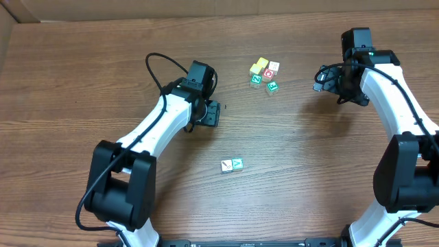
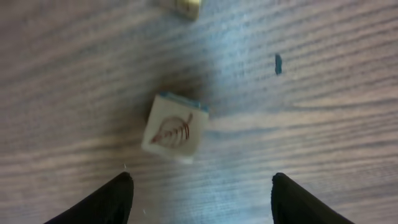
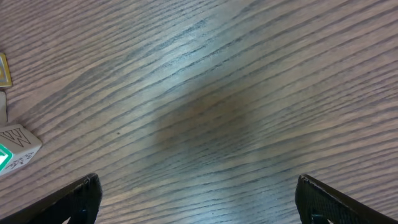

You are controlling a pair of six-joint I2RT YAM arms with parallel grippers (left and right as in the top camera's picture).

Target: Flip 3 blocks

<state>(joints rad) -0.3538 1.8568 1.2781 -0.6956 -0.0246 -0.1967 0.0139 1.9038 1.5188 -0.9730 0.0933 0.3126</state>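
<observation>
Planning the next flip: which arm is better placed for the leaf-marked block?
Left. The left gripper, open, hangs right by the leaf block, centred in its wrist view. The right gripper, also open, faces bare table, other blocks only at the view's edge.

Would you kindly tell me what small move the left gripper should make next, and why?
Probably ease the left gripper forward and slightly toward the left of its wrist view, until the fingers straddle the leaf block. The jaws stand open and empty, and the block sits ahead of the fingertips, left of centre, touching neither, so closing here would likely catch nothing.
</observation>
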